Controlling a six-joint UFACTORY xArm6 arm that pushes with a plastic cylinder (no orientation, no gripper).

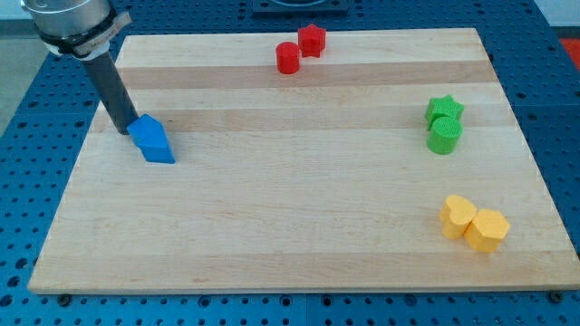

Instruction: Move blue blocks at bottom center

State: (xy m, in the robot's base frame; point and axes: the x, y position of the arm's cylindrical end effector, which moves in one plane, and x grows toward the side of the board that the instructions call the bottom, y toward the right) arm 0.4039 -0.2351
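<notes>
Camera view: the blue block point(151, 139) lies at about nine to ten o'clock on the wooden desk point(299, 226), near the view's left edge and well apart from everything else. It may be two blue pieces pressed together, but I cannot separate them; it reads as one pentagon-like, house-shaped solid. My tip point(126, 131) sits just at the block's upper-left corner, touching or all but touching it. The tool is a plain rod with nothing to open or close; it holds nothing and can only shove.

Handling, as I judge it: the block looks small, rigid and light, probably hard plastic or painted wood, on smooth varnished timber, so it should slide easily and may spin if pushed off-centre. There is no gripping it; the place to bear on is a flat face, in line with its middle, on the side away from the goal. Bottom centre lies toward five o'clock from the block, so contact at its eleven o'clock side suits.

Its long axis runs from upper left to lower right, roughly eleven to five o'clock, with the broader end lower right.

Elsewhere: two red blocks point(300, 49) at twelve o'clock, a green star with a green cylinder point(444, 123) at three, two yellow blocks point(474, 223) at four to five.
</notes>
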